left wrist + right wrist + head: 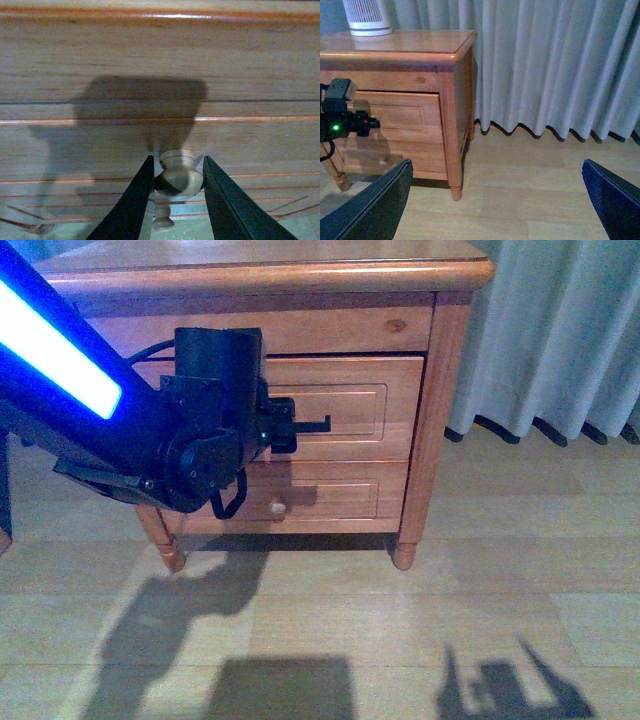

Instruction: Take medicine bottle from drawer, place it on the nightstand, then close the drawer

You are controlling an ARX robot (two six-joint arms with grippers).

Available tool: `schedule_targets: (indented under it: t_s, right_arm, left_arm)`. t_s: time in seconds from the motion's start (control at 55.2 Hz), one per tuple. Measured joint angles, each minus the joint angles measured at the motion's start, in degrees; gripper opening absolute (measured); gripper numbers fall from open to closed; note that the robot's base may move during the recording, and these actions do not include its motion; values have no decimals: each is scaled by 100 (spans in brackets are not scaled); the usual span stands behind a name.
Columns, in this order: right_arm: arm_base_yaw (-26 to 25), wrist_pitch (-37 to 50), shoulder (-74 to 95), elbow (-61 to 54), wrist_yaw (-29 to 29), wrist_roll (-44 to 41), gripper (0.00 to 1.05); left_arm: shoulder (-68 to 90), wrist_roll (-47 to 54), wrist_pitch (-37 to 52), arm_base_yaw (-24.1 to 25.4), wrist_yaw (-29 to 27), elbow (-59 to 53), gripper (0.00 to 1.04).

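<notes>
inside the left claw [177,160], the drawer [100,145] knob [179,172] is partly covered.

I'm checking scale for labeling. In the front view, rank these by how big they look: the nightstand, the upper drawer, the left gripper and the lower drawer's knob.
Largest to smallest:
1. nightstand
2. upper drawer
3. left gripper, though being nearer the camera makes it look bigger
4. lower drawer's knob, clearly the smallest

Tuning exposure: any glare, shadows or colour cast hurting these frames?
Front view: light strip on the left arm blown out; hard shadows on the floor. Left wrist view: shadow of the left gripper darkens the drawer above the knob; glare streak on the nightstand edge. Right wrist view: bluish cast, no glare.
</notes>
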Motion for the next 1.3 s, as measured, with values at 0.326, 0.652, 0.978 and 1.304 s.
schedule_targets:
  t_s: [0.326, 0.652, 0.978, 1.304]
  right_arm:
    - [0, 0, 0, 0, 0, 0, 104]
    - [0, 0, 0, 0, 0, 0, 104]
    - [0, 0, 0, 0, -2, 0, 104]
    - [0, 0, 0, 0, 0, 0, 104]
  left_arm:
    - [-835, 46, 756, -103, 153, -1775, 25]
    - [-1867, -184, 1565, -223, 372, -3891, 25]
    - [-2874, -577, 1864, -632, 439, -5821, 54]
    - [-4389, -826, 944, -684, 647, -6474, 100]
